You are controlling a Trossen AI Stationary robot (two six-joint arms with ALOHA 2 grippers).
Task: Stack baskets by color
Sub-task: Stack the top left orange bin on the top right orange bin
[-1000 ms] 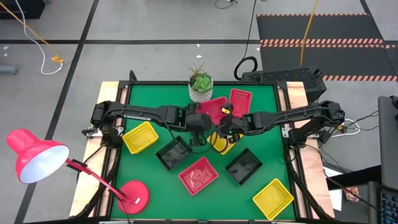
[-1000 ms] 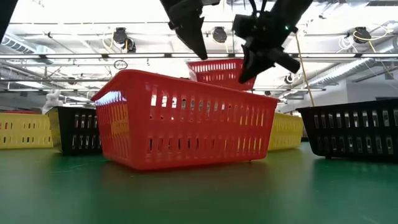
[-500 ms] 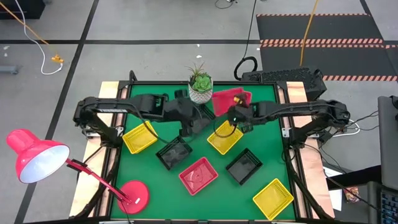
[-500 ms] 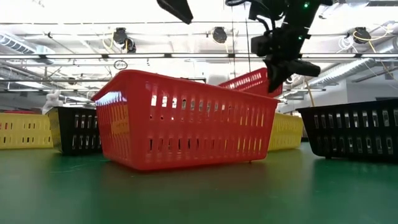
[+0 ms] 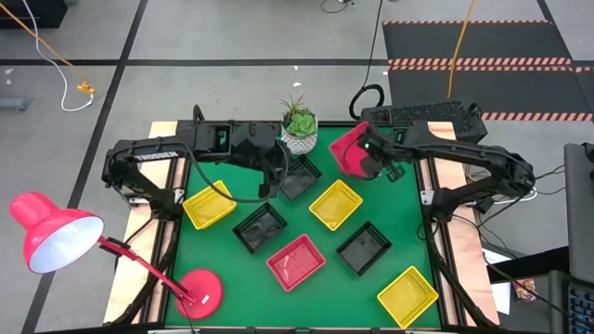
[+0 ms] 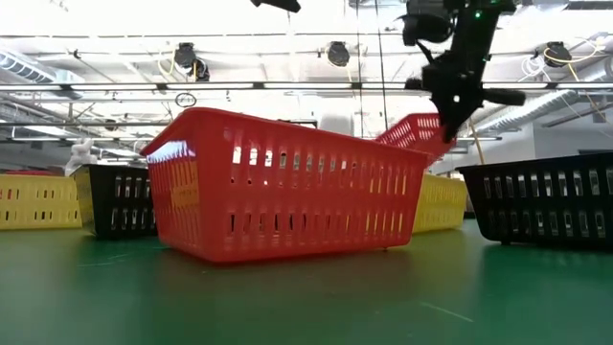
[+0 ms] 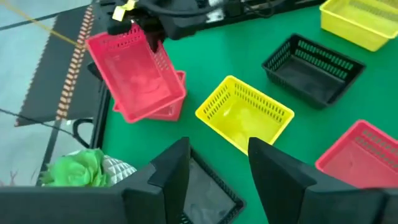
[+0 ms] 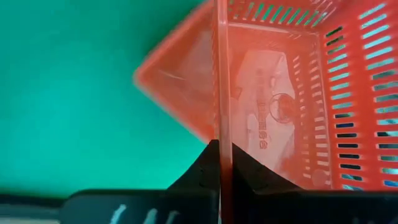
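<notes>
Glossy moulded plastic with slotted mesh walls: red basket (image 6: 287, 182), yellow basket (image 7: 245, 112), black basket (image 7: 313, 67). Matt green table surface (image 5: 232, 269). Matt dark left gripper (image 7: 217, 171) fingers.

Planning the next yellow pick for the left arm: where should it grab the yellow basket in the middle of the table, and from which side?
Take the yellow basket by its thin upper rim, from straight above. It sits upright, open and empty, so one finger can drop inside the mesh wall and one outside.
</notes>
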